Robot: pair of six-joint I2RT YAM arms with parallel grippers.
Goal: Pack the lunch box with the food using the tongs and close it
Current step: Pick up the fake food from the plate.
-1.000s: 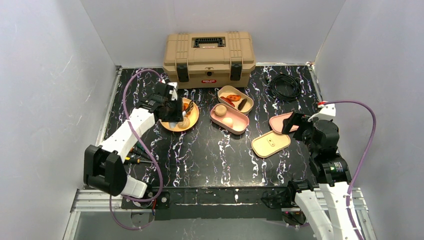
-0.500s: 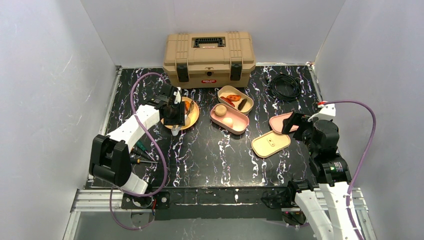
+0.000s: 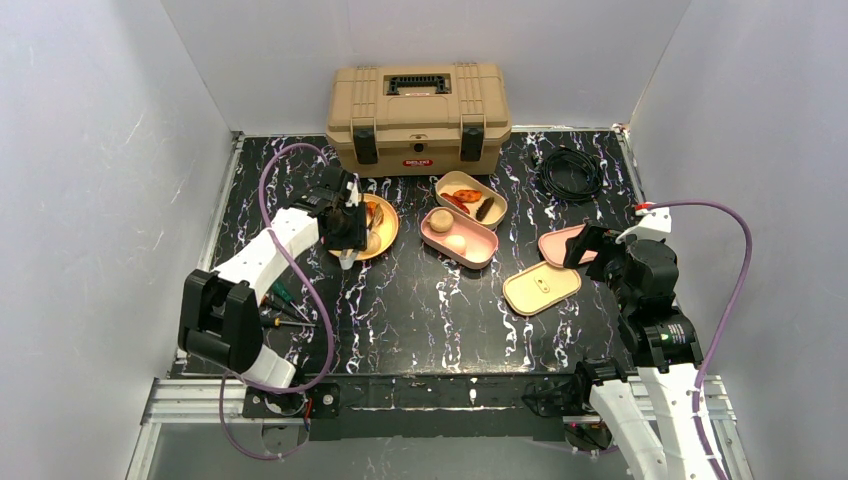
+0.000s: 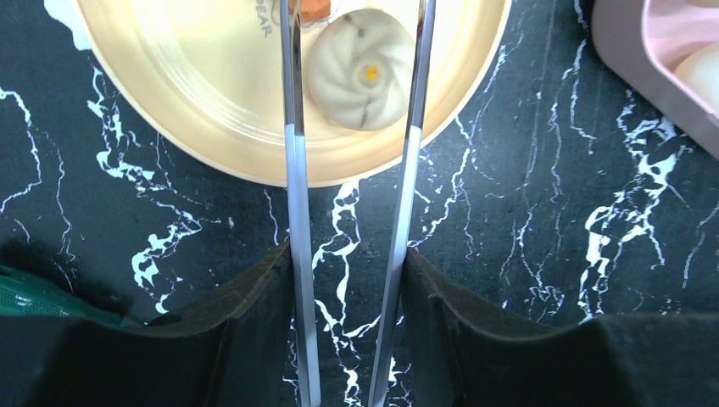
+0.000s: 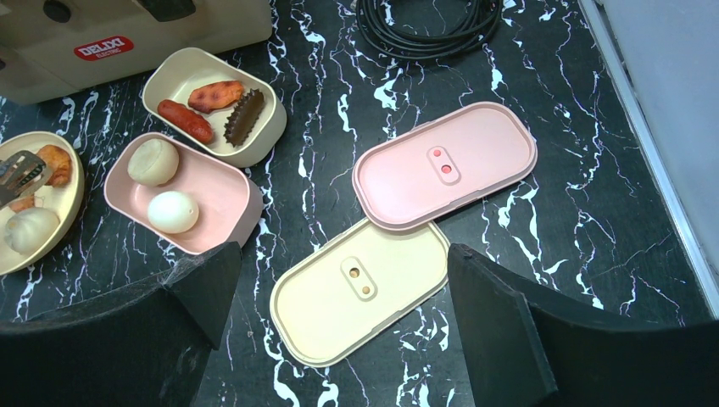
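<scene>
My left gripper point(image 4: 348, 254) is shut on the metal tongs point(image 4: 292, 170), both arms pinched between its fingers. The tongs' tips reach past a white swirled bun point(image 4: 360, 68) on the yellow plate point(image 4: 195, 102); an orange chunk point(image 5: 56, 161) lies there too. The lunch box is two open trays. The pink tray point(image 5: 229, 212) holds a tan bun point(image 5: 153, 161) and a white egg point(image 5: 173, 211). The cream tray point(image 5: 169, 76) holds a sausage point(image 5: 185, 121), an orange piece point(image 5: 215, 95) and a dark brown piece point(image 5: 244, 108). My right gripper point(image 5: 339, 254) hangs open above the pink lid.
A pink lid point(image 5: 445, 165) lies partly over the cream one. A tan toolbox point(image 3: 418, 115) stands at the back, with a coiled black cable point(image 3: 570, 172) to its right. Screwdrivers point(image 3: 280, 300) lie near the left arm. Grey walls close in both sides.
The left arm lowered its gripper slightly over the plate, tongs still held. The right arm has not moved.
</scene>
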